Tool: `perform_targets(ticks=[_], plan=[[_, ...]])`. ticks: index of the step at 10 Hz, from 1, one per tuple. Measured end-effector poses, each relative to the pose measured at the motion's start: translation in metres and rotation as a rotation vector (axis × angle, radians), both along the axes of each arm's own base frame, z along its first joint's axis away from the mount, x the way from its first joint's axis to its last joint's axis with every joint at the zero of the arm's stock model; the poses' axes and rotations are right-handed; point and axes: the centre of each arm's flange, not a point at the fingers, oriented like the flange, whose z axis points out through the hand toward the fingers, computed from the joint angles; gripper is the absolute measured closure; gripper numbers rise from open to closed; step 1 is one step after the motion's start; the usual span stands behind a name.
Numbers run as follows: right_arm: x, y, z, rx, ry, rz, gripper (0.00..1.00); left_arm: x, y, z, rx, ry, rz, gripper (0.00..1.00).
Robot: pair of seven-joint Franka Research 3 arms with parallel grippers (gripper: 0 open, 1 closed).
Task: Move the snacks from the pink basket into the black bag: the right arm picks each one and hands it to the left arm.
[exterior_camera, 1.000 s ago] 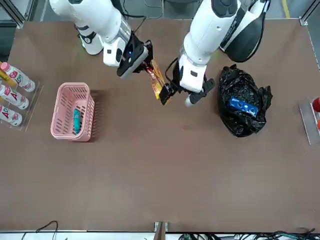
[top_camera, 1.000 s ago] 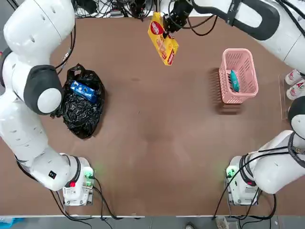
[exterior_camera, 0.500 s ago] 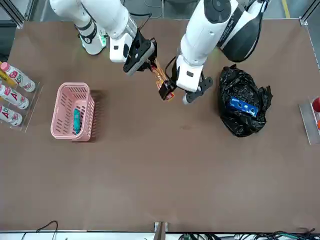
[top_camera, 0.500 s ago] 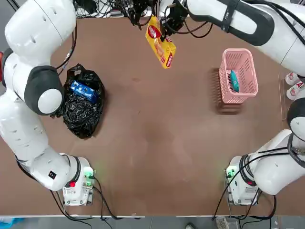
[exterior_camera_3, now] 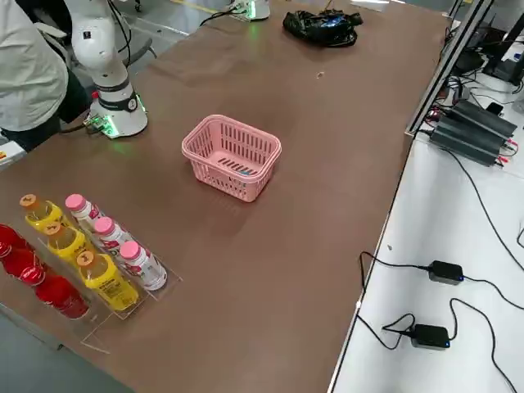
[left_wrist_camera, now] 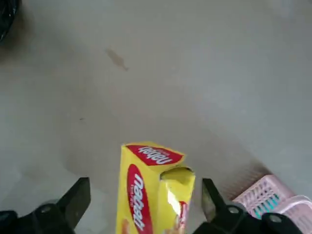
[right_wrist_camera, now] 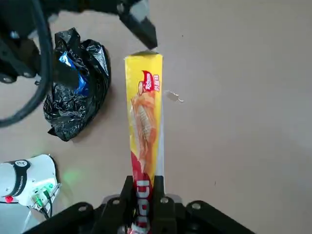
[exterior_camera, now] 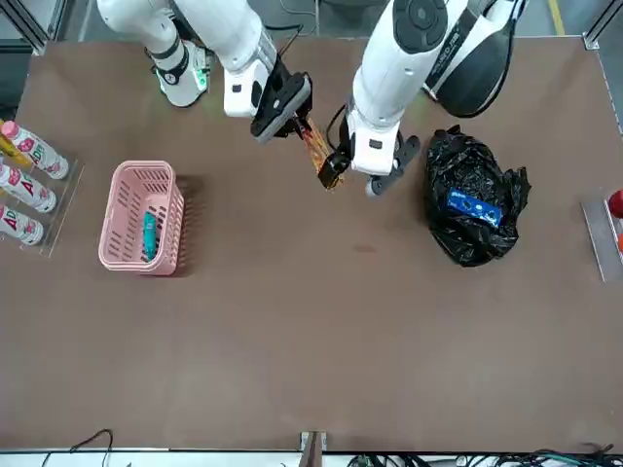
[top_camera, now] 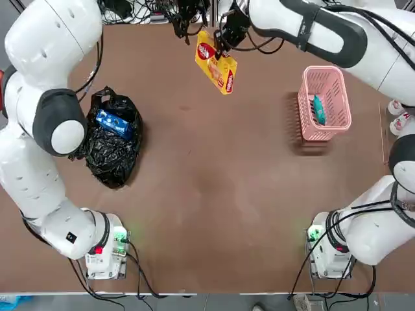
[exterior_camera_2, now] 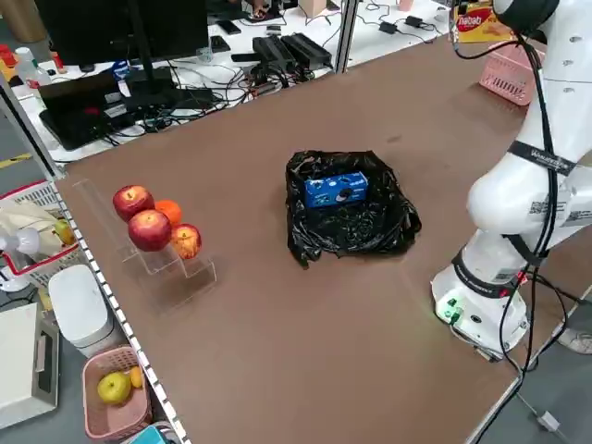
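Yellow snack (top_camera: 216, 59) (pinched in right pincer (right_wrist_camera: 145, 197)) has shifted between spread left pincer (left_wrist_camera: 146, 192) fingers.

The packet (top_camera: 216, 61) is yellow with red ovals and white lettering. The basket (top_camera: 324, 103) is pink, and the slim packet (top_camera: 318, 109) inside it is teal. The bag (top_camera: 113, 139) is glossy black, and the packet on it (top_camera: 114, 123) is blue with white print. The table (top_camera: 214, 194) is plain brown.

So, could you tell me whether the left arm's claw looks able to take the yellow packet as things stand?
Probably yes: the left claw is open, its fingers either side of the yellow packet, which the right claw holds above the table.
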Motion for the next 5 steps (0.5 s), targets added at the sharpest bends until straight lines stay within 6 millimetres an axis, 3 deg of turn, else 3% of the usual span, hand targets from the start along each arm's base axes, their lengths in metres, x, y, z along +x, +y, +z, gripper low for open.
perform_targets(ticks=[5], plan=[[-0.007,0.007,0.000,-0.037,-0.040,0.030,0.81,-0.007,-0.015,0.001,-0.020,-0.006,0.046,0.00]])
